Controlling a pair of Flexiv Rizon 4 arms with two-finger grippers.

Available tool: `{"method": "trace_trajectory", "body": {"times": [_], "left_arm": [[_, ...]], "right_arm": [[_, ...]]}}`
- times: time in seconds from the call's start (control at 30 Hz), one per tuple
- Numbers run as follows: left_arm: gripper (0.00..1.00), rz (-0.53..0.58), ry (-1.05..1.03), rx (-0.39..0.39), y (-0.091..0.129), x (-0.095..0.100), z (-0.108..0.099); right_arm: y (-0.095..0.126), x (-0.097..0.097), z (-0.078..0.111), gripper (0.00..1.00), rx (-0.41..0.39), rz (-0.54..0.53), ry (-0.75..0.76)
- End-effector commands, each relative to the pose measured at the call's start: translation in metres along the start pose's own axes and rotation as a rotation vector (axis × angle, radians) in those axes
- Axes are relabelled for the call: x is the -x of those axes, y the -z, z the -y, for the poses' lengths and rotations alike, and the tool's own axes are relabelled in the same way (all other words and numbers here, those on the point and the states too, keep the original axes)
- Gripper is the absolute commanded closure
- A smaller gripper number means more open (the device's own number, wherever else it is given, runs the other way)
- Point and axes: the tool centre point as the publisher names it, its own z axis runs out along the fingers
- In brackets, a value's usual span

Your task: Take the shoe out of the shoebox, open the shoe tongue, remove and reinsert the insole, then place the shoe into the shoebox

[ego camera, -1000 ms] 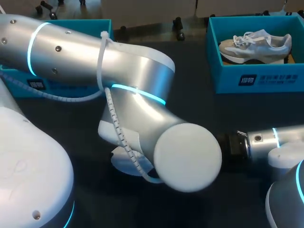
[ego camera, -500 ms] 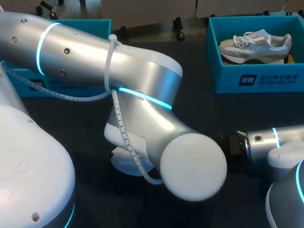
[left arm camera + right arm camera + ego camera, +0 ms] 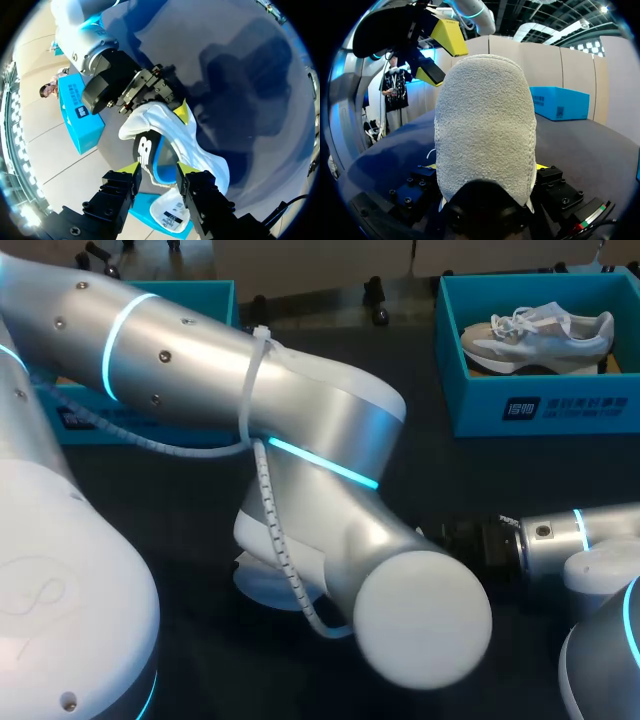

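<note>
A white shoe [image 3: 192, 142] with a black logo and a blue insole [image 3: 161, 162] is held above the dark table. My right gripper [image 3: 486, 167] is shut on the shoe, whose rough white end [image 3: 485, 125] fills its view; one of its fingers [image 3: 181, 112] shows against the shoe's side. My left gripper [image 3: 158, 168] is open over the shoe's opening, its yellow tips on either side of the insole's edge. In the head view my left arm [image 3: 300, 460] hides nearly all of the shoe [image 3: 262, 585].
A blue shoebox [image 3: 540, 405] at the back right holds a second, grey-and-white shoe [image 3: 535, 335]. Another blue box [image 3: 75, 420] sits at the back left, half hidden behind my left arm. My right arm [image 3: 545, 540] comes in low from the right.
My left arm has swung to the right and toward the front in the head view. The right arm and the far shoebox have not moved.
</note>
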Motion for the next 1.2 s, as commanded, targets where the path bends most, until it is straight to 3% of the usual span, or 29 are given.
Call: {"method": "trace_trajectory", "body": {"times": [0.03,0.5,0.7,0.77,1.2], "left_arm": [[0.56,-0.006,-0.004,0.012,-0.004,0.002,0.004],[0.62,-0.005,-0.013,0.039,-0.016,0.005,0.007],[0.82,-0.015,0.000,0.043,-0.022,0.006,0.008],[1.00,-0.017,0.006,0.041,-0.023,0.006,0.008],[1.00,-0.020,0.095,0.001,-0.022,0.008,-0.001]], "right_arm": [[-0.001,-0.001,-0.002,1.00,-0.007,0.000,-0.001],[-0.001,-0.001,-0.002,1.00,-0.007,0.000,-0.001],[-0.001,-0.001,-0.002,1.00,-0.007,0.000,-0.001],[-0.001,-0.001,-0.002,1.00,-0.007,0.000,-0.001],[-0.001,-0.001,-0.002,1.00,-0.007,0.000,-0.001]]}}
